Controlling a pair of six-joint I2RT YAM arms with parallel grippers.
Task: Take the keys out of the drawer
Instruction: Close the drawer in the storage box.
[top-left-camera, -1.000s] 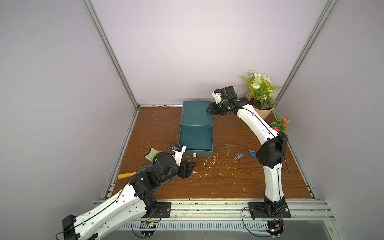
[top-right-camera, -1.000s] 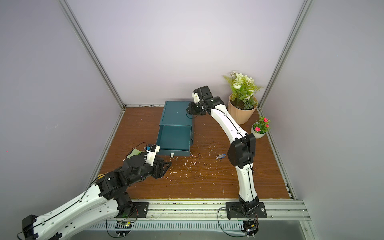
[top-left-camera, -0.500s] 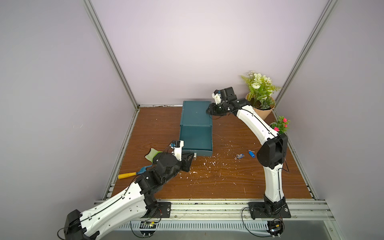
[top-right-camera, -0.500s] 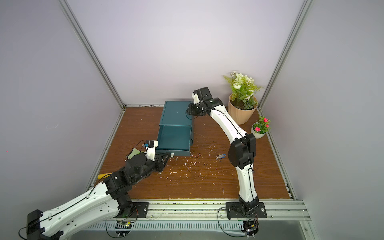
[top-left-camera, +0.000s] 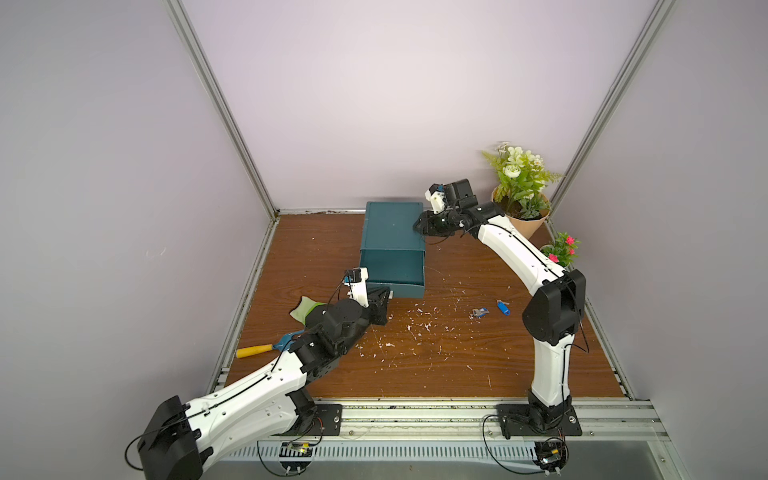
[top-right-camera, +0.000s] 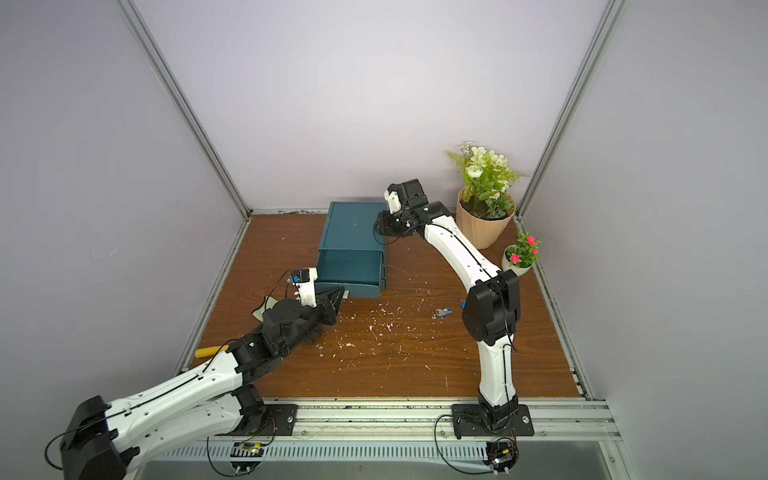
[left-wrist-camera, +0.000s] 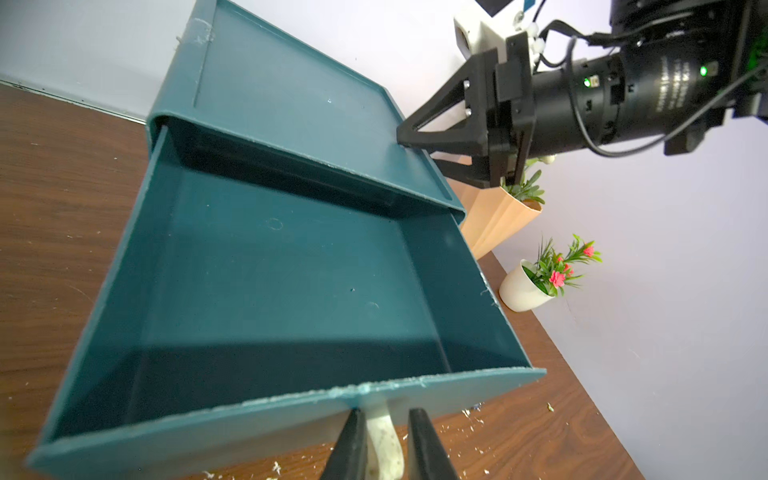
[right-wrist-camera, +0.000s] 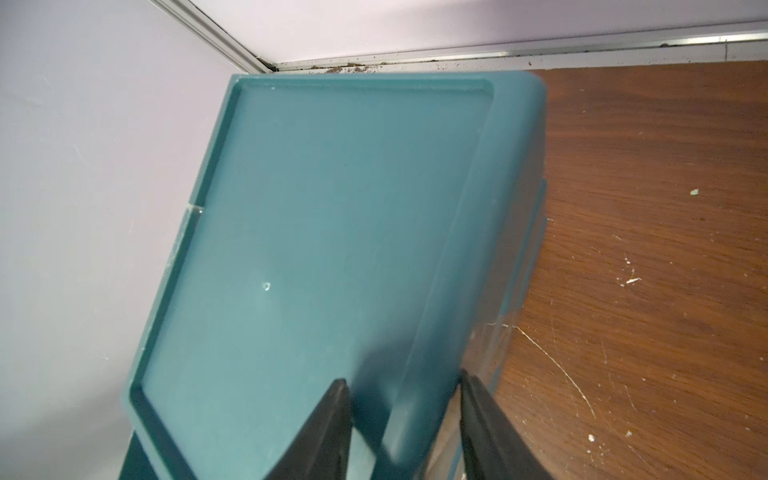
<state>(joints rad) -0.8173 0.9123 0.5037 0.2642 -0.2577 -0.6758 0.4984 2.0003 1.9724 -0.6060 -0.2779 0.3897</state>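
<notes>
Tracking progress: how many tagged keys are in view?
2: a silver metal key and a blue-tagged key, both on the wooden table right of the teal plastic drawer. Others may be hidden.

You face three plain lilac walls, evenly lit: a back wall (top-left-camera: 374, 104), a left wall (top-left-camera: 104, 166) and a right wall (top-left-camera: 685, 208), joined by aluminium posts (top-left-camera: 220, 108). The floor (top-left-camera: 436, 374) is brown wood-grain board, scratched and dotted with white flecks (top-left-camera: 419, 328), with a metal rail (top-left-camera: 415, 419) along its near edge. In the far right corner stand a tan-potted plant (top-left-camera: 521, 187) with white flowers and, just beside it, a small white pot (top-left-camera: 561, 251) of pink flowers.
</notes>
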